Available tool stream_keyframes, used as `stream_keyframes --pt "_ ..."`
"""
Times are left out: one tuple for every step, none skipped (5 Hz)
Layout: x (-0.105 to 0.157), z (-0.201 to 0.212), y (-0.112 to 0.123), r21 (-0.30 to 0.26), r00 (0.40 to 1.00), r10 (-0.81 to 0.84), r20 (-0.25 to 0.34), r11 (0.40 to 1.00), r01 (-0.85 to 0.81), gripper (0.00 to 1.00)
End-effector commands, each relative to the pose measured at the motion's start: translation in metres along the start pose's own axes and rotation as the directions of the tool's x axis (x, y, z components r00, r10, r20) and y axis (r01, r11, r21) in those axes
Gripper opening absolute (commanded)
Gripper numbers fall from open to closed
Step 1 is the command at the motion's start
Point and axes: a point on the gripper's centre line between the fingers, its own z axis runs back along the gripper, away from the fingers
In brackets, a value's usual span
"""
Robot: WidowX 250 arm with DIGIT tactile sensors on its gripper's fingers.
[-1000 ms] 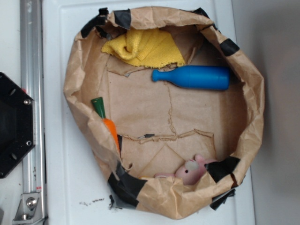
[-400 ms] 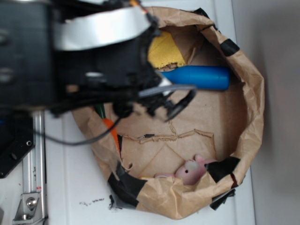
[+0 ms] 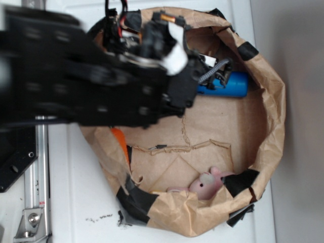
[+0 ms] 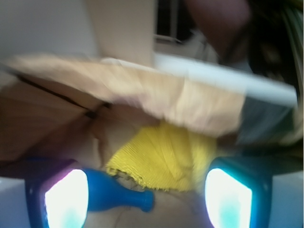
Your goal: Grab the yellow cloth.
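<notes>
My gripper (image 4: 142,190) is spread wide, framing the yellow cloth (image 4: 164,154). I judge it soft, light and floppy; I'd pinch a raised fold mid-cloth.

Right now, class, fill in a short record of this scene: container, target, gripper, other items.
container: paper bag, rim rolled down, patched with black tape
target: yellow cloth, lying against the bag wall; hidden by the arm in the exterior view
gripper: gripper open, pads either side of the cloth, not touching it
other items: blue bottle, carrot, pink toy
</notes>
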Motion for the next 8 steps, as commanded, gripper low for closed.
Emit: stream_keyframes --pt "0.003 -0.028 0.03 0.07 0.984 0.175 0.023 0.982 -0.177 1.0" --pt "0.022 -0.032 0.035 0.07 0.985 0.173 0.018 0.982 -0.174 1.0" --pt "0.044 -0.038 0.04 0.124 0.985 0.15 -0.084 0.983 -0.139 1.0" --pt "0.048 -0.043 0.036 0.162 0.985 0.078 -0.151 0.985 -0.053 1.0" --pt "0.041 -0.038 0.037 0.161 0.985 0.099 -0.143 0.984 -0.075 0.0" --pt "0.031 -0.027 0.042 0.153 0.993 0.076 -0.094 0.986 -0.061 0.0" --pt "0.009 -0.019 0.037 0.121 0.996 0.003 -0.09 0.993 0.008 0.0" --pt "-0.014 -0.016 0.033 0.094 0.989 -0.069 -0.131 0.992 0.081 0.0"
